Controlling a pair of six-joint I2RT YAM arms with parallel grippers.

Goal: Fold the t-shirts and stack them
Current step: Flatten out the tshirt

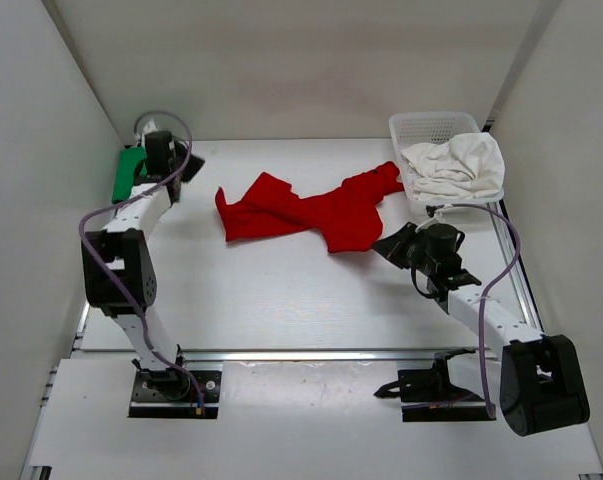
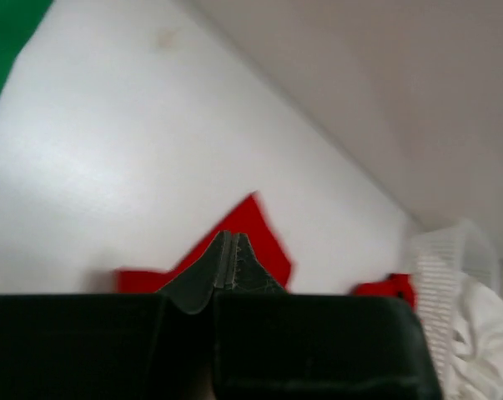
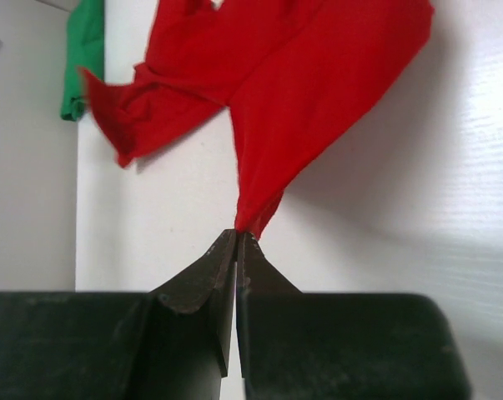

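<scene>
My right hand (image 3: 237, 239) is clenched on a corner of the red shirt (image 1: 311, 212), which lies crumpled across the middle of the desk (image 1: 281, 300), toward the far edge. My left hand (image 2: 232, 243) is clenched on nothing, up by the far left corner just beside the green shirt (image 1: 128, 175) folded there. The white shirt (image 1: 459, 165) is heaped in the basket (image 1: 426, 127) at the far right corner
</scene>
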